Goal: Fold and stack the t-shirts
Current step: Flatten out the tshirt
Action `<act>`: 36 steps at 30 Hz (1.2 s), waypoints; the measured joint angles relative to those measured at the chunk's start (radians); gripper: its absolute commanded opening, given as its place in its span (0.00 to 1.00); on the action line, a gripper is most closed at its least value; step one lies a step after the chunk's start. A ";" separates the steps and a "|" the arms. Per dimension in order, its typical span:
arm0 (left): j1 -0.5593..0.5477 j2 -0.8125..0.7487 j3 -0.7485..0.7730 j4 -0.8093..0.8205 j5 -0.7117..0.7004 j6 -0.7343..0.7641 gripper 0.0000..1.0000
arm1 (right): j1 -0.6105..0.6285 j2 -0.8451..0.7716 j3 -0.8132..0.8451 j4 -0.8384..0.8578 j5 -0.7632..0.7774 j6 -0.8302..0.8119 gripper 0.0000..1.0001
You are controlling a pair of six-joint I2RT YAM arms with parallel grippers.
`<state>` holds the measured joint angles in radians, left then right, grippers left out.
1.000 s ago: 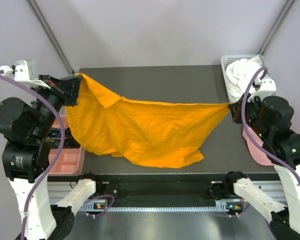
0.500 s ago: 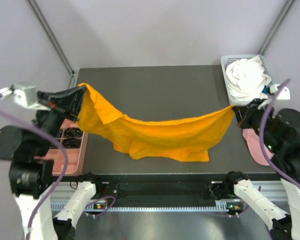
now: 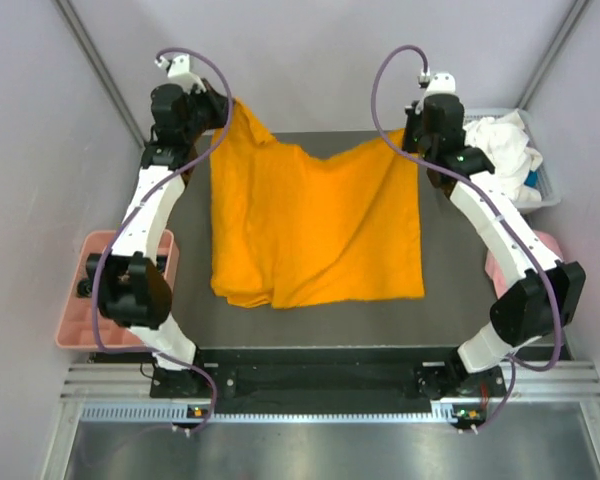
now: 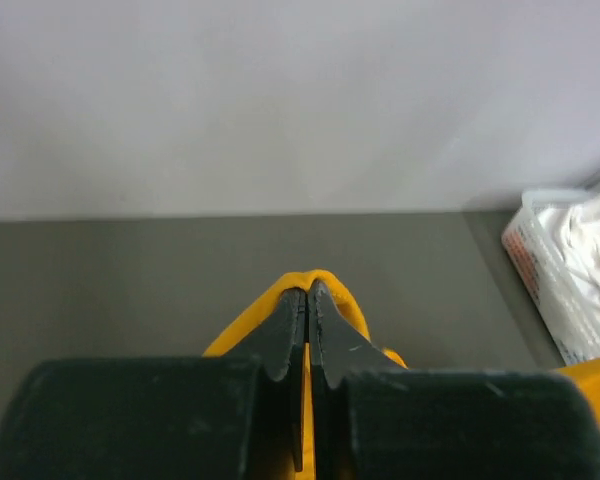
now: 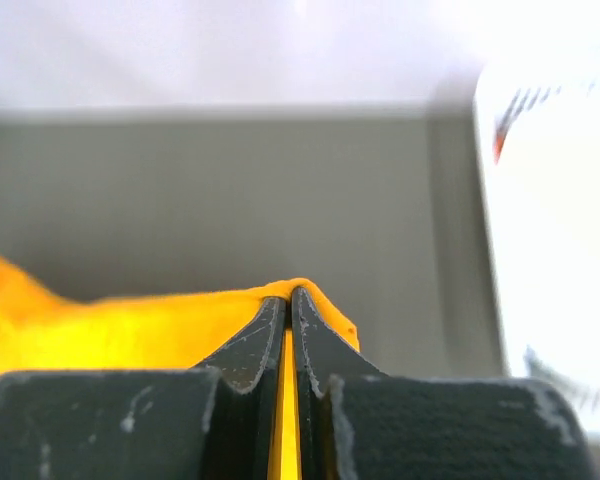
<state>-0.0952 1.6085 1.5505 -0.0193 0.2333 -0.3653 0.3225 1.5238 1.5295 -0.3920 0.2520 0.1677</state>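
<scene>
the left claw (image 3: 226, 101) and right claw (image 3: 407, 136) are each pinching a corner of the orange t-shirt (image 3: 315, 225), which sags between them and spreads below onto the dark tabletop (image 3: 450, 300). a thin pinch could slip, and uneven lowering could crease the bunched hem farthest from the claws. the white t-shirt (image 3: 500, 150) lies in a basket (image 3: 548, 192) beside the right claw. plain grey walls enclose everything.

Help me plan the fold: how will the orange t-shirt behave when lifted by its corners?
Likely floppy: the orange t-shirt sags between the left gripper and right gripper and drapes onto the table. Probably light, since thin pinches at two corners hold it. Its bunched near hem suggests it may crease when dragged.
</scene>
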 measured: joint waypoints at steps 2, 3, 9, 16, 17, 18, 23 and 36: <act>0.003 0.092 0.137 0.006 -0.002 0.004 0.00 | -0.003 0.051 0.085 0.049 0.010 -0.041 0.00; 0.004 0.131 0.226 0.005 -0.004 0.006 0.00 | -0.005 0.071 0.136 0.072 0.015 -0.067 0.00; 0.017 0.206 0.640 0.024 0.018 0.017 0.00 | -0.020 0.075 0.322 0.202 0.032 -0.169 0.00; 0.018 -0.378 0.077 0.068 0.012 -0.010 0.00 | -0.024 -0.297 -0.097 0.237 -0.016 -0.107 0.00; 0.018 -0.444 0.012 0.072 0.011 -0.013 0.00 | -0.024 -0.343 -0.159 0.236 -0.023 -0.089 0.00; 0.018 -0.525 -0.072 0.064 0.008 -0.020 0.00 | -0.024 -0.415 -0.261 0.242 -0.036 -0.061 0.00; 0.018 -0.826 -0.346 -0.058 -0.020 -0.042 0.00 | -0.024 -0.621 -0.589 0.168 -0.071 0.056 0.00; 0.009 -1.272 -0.800 -0.579 -0.089 -0.172 0.00 | -0.024 -0.769 -0.769 -0.163 -0.191 0.248 0.00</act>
<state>-0.0860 0.3363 0.7506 -0.5980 0.1440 -0.5377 0.2989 0.7544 0.7601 -0.5552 0.0608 0.4156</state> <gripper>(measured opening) 0.014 0.009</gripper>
